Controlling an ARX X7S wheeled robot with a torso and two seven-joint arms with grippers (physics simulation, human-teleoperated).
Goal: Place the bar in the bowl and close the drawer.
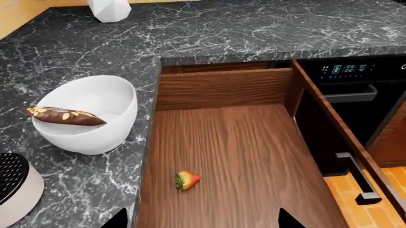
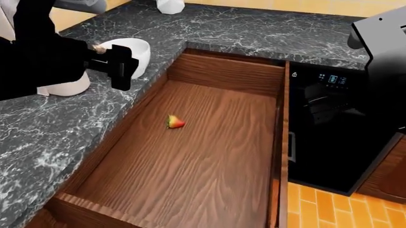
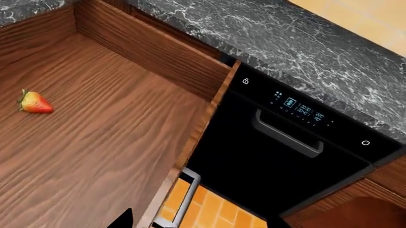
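The brown speckled bar lies in the white bowl, leaning on its rim with one end poking over the edge. The bowl stands on the dark marble counter beside the drawer, which is pulled wide open. In the head view my left gripper hovers just beside the bowl. In the left wrist view that gripper is open and empty over the drawer's edge. My right gripper is open, empty, and sits over the drawer's right side wall.
A strawberry lies on the drawer floor. A black oven adjoins the drawer's right side. A white faceted jar stands at the back of the counter. A beige coffee machine is close to the bowl.
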